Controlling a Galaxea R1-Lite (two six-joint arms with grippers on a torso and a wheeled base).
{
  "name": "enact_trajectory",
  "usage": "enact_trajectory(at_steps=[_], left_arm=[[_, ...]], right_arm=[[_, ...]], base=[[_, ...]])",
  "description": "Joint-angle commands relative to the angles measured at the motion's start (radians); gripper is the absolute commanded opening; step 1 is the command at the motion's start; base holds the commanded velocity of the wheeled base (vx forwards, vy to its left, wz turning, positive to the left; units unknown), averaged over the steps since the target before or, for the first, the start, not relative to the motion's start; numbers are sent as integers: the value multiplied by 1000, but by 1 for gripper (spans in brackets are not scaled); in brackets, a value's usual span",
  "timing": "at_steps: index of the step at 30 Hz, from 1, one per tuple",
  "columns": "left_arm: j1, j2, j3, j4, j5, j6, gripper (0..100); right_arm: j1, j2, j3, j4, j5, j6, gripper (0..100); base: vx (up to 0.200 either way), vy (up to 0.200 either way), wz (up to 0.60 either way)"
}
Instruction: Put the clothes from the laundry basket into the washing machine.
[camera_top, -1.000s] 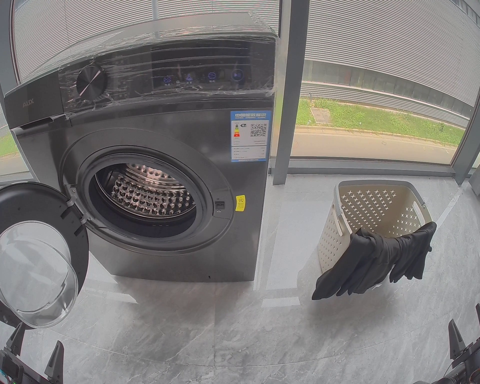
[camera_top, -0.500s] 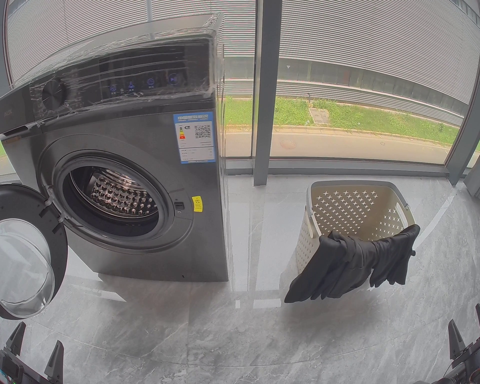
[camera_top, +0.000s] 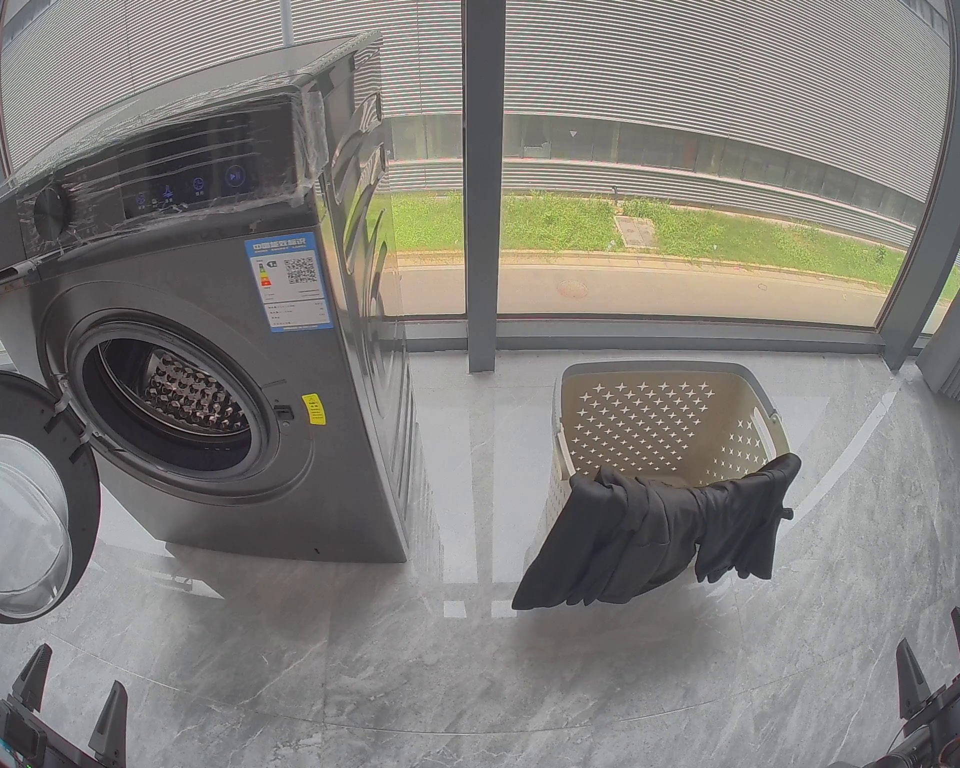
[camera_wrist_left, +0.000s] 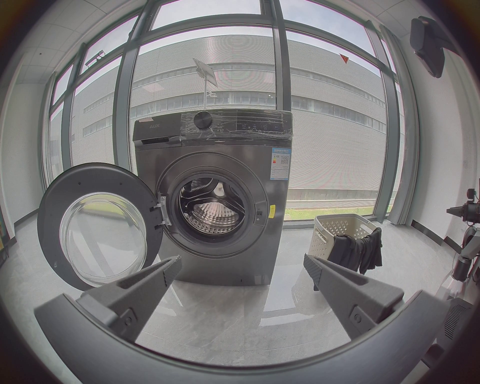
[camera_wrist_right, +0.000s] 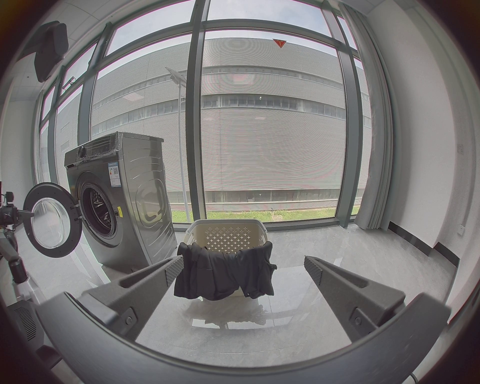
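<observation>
The view has swung right. The washer (camera_top: 340, 450), its door (camera_top: 40, 500) open, now sits at the left, and the basket (camera_top: 655, 367) is nearer the middle; neither has itself moved on the floor. The robot looks to be turning to the basket for a first pick. The clothes (camera_top: 640, 535) hang over its near rim. The left gripper (camera_wrist_left: 241, 261) and right gripper (camera_wrist_right: 242, 262) are spread wide, empty and touching nothing.

Glossy grey marble floor (camera_top: 450, 680), floor-to-ceiling windows (camera_top: 700, 150) with dark frames (camera_top: 484, 180), daylight, a grass strip (camera_top: 700, 232) and ribbed grey building (camera_wrist_right: 270, 140) outside, white side wall (camera_wrist_right: 425, 150)
</observation>
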Motion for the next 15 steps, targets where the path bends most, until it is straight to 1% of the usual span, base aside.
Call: enact_trajectory(at_steps=[1, 15], left_arm=[[0, -17, 18, 1, 0, -1, 100], [0, -17, 18, -1, 2, 2, 100]], right_arm=[[0, -16, 18, 0, 0, 0, 100], [0, -16, 18, 0, 0, 0, 100]], base=[[0, 0, 0], [0, 0, 0]])
